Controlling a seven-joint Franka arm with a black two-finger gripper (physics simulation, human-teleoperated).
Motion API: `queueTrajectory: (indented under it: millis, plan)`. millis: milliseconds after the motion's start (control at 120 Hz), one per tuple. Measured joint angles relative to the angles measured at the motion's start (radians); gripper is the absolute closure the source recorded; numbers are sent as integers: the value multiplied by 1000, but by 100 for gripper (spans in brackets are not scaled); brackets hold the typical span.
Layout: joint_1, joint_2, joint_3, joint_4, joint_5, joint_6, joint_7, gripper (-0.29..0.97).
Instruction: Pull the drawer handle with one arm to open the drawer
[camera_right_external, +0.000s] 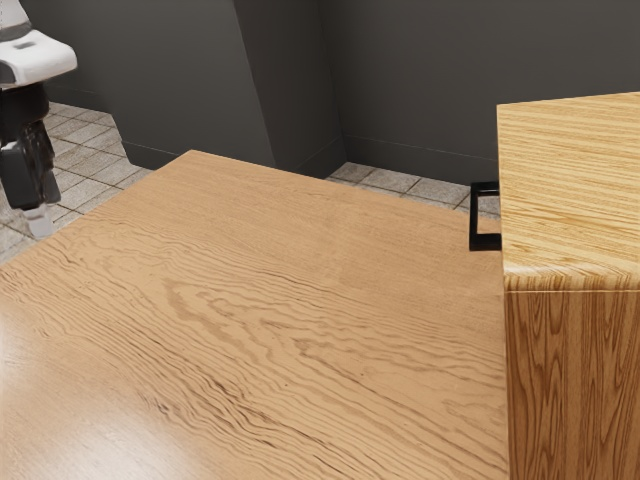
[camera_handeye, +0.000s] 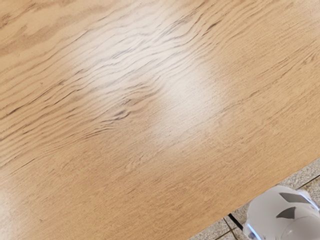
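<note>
1. The drawer handle (camera_right_external: 484, 215), a thin black loop, is projecting from the wooden cabinet (camera_right_external: 570, 200) at the exterior view's right.
2. The table (camera_right_external: 260, 320) is stretching between handle and arm.
3. The gripper (camera_right_external: 38, 220) is hanging at the exterior view's left edge, well apart from the handle; I cannot tell whether it is open or closed.
4. Risk: a misaligned long approach could be striking the cabinet face or slipping off the bar.

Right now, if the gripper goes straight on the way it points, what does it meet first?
The gripper points down, so it would probably meet the wooden table top first, near its edge; depth is unclear.
</note>
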Motion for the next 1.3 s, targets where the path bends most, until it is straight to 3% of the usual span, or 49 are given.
queueTrajectory:
  millis: [133, 225, 367, 550, 775, 992, 1300]
  plan:
    - [-3, -2, 2, -4, 10, 144, 228, 0]
    - [-17, -1, -53, 18, 1, 204, 359, 0]
    - [-97, 31, -82, 27, -1, 306, 555, 0]
    - [-130, 20, -82, -104, -3, 484, 770, 0]
    - [-159, -5, -79, -289, -9, 755, 964, 0]
    - [-168, -16, -75, -387, -47, 962, 1131, 0]
    - [-270, -41, -75, -457, -85, 1183, 1314, 0]
